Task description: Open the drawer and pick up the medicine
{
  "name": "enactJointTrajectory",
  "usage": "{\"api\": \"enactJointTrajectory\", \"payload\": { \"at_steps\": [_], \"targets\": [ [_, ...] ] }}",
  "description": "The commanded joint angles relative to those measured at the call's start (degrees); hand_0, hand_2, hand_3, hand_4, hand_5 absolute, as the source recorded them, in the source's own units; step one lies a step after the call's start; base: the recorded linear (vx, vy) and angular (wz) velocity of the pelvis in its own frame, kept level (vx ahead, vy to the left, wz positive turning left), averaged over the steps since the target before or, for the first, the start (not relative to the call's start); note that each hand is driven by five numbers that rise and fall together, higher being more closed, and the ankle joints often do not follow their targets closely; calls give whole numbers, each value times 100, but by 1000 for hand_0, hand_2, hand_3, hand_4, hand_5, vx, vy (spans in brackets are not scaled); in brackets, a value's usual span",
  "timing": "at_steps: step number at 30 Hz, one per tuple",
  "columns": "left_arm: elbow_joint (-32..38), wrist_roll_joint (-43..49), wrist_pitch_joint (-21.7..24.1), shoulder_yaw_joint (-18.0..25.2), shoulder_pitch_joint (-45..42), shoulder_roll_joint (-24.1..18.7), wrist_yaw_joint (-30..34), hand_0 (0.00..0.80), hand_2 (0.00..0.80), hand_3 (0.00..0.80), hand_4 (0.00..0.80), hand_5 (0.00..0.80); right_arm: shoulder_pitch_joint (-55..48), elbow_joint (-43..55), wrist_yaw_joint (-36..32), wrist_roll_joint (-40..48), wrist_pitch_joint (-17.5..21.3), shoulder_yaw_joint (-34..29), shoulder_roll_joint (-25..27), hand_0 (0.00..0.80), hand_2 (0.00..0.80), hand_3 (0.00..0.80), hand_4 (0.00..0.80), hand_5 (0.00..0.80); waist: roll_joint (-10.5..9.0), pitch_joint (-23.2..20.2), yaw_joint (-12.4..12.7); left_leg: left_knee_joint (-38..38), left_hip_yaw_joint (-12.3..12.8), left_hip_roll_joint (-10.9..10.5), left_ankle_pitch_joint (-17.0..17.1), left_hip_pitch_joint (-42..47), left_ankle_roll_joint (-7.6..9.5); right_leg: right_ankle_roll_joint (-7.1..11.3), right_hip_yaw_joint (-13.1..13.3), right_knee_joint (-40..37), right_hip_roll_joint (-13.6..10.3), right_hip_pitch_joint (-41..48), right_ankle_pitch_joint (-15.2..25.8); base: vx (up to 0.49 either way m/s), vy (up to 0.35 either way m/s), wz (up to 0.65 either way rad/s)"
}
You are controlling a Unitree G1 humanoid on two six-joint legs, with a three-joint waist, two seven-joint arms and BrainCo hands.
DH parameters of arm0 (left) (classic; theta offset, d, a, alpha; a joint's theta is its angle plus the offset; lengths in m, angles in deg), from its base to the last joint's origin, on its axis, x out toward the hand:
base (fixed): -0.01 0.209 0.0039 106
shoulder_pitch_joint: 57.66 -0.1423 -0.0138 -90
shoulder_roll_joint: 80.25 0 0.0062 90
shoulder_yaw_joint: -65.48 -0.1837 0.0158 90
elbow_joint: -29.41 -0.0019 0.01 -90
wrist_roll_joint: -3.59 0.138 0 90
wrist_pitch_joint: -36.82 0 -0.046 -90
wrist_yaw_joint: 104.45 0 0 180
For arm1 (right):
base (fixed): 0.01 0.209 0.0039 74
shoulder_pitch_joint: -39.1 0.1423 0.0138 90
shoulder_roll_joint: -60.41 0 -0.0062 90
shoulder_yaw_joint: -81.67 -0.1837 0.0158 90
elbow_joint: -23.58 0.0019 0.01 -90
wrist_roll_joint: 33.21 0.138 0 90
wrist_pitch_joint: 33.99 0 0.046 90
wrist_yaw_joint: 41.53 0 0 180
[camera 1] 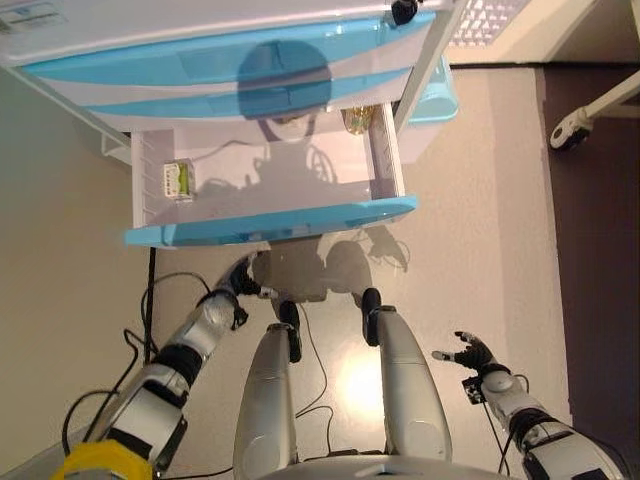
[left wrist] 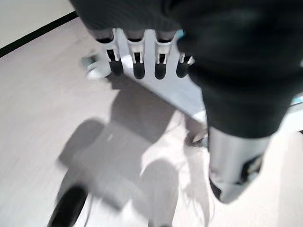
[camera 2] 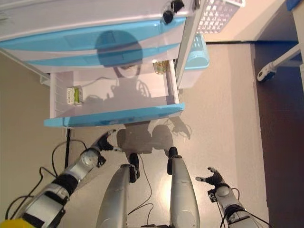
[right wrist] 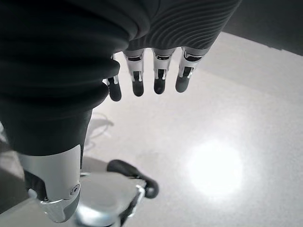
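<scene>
Reaching into the open drawer (camera 1: 265, 235) comes next: left hand (camera 1: 243, 276), fingers relaxed and empty, should lift toward the medicine (camera 1: 182, 180); right hand (camera 1: 470, 354) hangs open.

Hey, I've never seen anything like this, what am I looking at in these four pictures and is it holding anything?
A two-armed humanoid robot looks down from head cameras (the top two pictures) at a white cabinet with blue-fronted drawers. One drawer is pulled open; inside lie a small green-and-white medicine box and a yellowish bottle at the back. The other two pictures come from wrist cameras. The left hand hangs below the drawer front, the right hand over the floor. Both have relaxed fingers and hold nothing.
</scene>
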Motion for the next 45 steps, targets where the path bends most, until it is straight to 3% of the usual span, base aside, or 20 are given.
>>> {"api": "enactJointTrajectory", "payload": {
  "at_steps": [1,9,15,18,19,25,30,34,39,40,44,45],
  "targets": [
    [521,-156,54,284,307,-319,-187,0,0,0,0,0,-527,-6,28,136,85,50,221,0,0,0,0,0,90,-229,-76,126,229,-282,-215,-12,557,158,52,-194,78,248,103,-22,-17,-4],
    [837,-249,-17,231,1272,-987,-305,0,0,0,0,0,-649,-102,-73,272,78,8,133,0,0,0,0,0,130,-152,-85,430,224,-278,-313,-367,584,156,59,83,66,-128,30,-10,-15,1],
    [927,-141,-1,-143,2236,-1760,-291,0,0,0,0,0,-707,-129,-185,388,118,78,93,0,0,0,0,0,131,-212,-77,543,241,-262,-356,-577,614,169,94,140,81,-344,37,0,0,0],
    [863,-101,-3,-289,2498,-1920,-265,0,0,0,0,0,-695,-177,-204,400,116,94,88,0,0,0,0,0,133,-243,-73,540,257,-260,-354,-631,619,173,99,124,88,-391,48,0,0,0],
    [724,-94,15,-468,2801,-2166,-217,0,0,0,0,0,-695,-154,-248,433,126,138,100,0,0,0,0,0,149,-293,-87,539,270,-250,-352,-684,626,177,105,108,106,-443,70,0,0,0],
    [-375,-153,57,-1140,3943,-2347,-211,0,0,0,0,0,-648,-246,-341,523,142,292,93,0,0,0,0,0,143,-433,-151,576,313,-203,-344,-861,648,194,183,49,154,-607,156,1,11,-2],
    [-727,-283,91,-1182,4274,-2376,-424,0,0,0,0,0,-603,-281,-339,600,172,364,56,0,0,0,0,0,130,-502,-175,561,342,-179,-336,-938,659,224,227,8,171,-697,214,3,14,-1],
    [-685,-474,103,-1130,4403,-2372,-530,0,0,0,0,0,-592,-312,-337,644,161,387,7,0,0,0,0,0,125,-567,-177,536,374,-175,-334,-971,667,257,255,-46,174,-738,258,5,24,-2],
    [-541,-846,182,-634,3758,-2278,-542,0,0,0,0,0,-619,-259,-320,601,154,419,-52,0,0,0,0,0,79,-648,-169,463,399,-163,-309,-931,672,287,280,-151,191,-703,313,3,26,-5],
    [-130,-931,196,-262,3171,-2146,-589,0,0,0,0,0,-644,-227,-293,556,152,407,-76,0,0,0,0,0,60,-671,-139,389,390,-168,-292,-839,668,291,277,-204,191,-632,330,0,11,-6],
    [551,-971,215,292,2104,-1885,-568,0,0,0,0,0,-708,-166,-243,489,127,329,-113,0,0,0,0,0,26,-692,-67,169,366,-202,-244,-589,651,293,250,-369,169,-416,370,6,9,-8],
    [884,-992,232,677,1363,-1696,-553,0,0,0,0,0,-757,-136,-229,418,109,262,-151,0,0,0,0,0,0,-716,-26,-41,356,-217,-197,-344,634,307,235,-539,157,-204,428,24,9,-6]
  ]
}}
